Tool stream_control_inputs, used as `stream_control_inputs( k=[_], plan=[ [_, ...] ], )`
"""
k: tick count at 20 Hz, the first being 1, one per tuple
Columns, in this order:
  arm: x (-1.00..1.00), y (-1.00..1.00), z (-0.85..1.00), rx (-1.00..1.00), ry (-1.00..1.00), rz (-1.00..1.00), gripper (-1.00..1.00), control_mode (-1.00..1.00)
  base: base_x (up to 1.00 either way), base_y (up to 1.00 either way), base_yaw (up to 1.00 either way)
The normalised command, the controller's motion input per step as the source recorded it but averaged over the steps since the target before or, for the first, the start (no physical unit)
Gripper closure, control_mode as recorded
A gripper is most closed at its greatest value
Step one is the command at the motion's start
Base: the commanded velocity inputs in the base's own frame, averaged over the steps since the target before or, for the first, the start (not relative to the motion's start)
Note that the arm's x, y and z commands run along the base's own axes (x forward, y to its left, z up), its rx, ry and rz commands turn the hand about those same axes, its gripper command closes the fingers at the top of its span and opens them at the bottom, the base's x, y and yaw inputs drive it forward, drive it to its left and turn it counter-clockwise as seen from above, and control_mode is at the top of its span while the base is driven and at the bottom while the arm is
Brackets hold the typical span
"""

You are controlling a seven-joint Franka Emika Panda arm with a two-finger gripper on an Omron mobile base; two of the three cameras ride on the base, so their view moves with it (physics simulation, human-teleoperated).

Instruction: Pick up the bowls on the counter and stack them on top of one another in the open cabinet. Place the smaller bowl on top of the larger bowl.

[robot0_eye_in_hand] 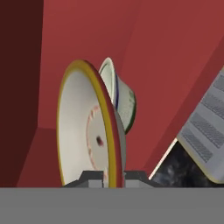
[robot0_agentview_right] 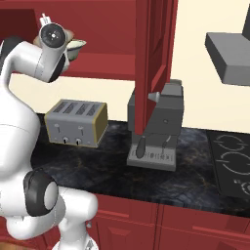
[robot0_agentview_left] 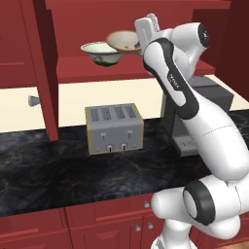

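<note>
The larger bowl (robot0_agentview_left: 101, 53), cream with a green marking low on its outside, stands on the shelf (robot0_agentview_left: 82, 69) of the open cabinet. Just to its right and slightly higher hangs the smaller bowl (robot0_agentview_left: 123, 41), tan-rimmed and tilted. My gripper (robot0_agentview_left: 138, 45) is shut on its right rim. In the hand view the smaller bowl (robot0_eye_in_hand: 85, 127) stands edge-on between my fingertips (robot0_eye_in_hand: 92, 177), with the larger bowl (robot0_eye_in_hand: 123, 103) close behind it. In the right base view my arm covers most of both bowls, and a piece of the larger bowl's rim (robot0_agentview_right: 77, 45) shows past it.
The cabinet's red door (robot0_agentview_left: 44, 73) with its grey knob (robot0_agentview_left: 33, 100) hangs open at the left. On the black counter (robot0_agentview_left: 58, 168) below stand a toaster (robot0_agentview_left: 114, 127) and a grey coffee machine (robot0_agentview_right: 156, 127). A cooktop (robot0_agentview_right: 233, 163) lies at the far right under a hood (robot0_agentview_right: 228, 54).
</note>
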Motion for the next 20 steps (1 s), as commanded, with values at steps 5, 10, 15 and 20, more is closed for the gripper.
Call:
stream_control_inputs(
  k=[5, 10, 15, 20],
  plan=[
    [0.35, 0.07, 0.0, 0.02, 0.0, 0.01, 1.0, -1.0, 0.0, 0.0, 0.0],
    [0.34, 0.08, 0.0, 0.02, 0.0, 0.01, 1.0, -1.0, 0.0, 0.0, 0.0],
    [0.33, 0.08, -0.01, 0.02, 0.0, 0.01, 1.0, -1.0, 0.0, 0.0, 0.0],
    [0.31, 0.07, -0.03, 0.03, 0.0, 0.01, 1.0, -1.0, 0.0, 0.0, 0.0]
  ],
)
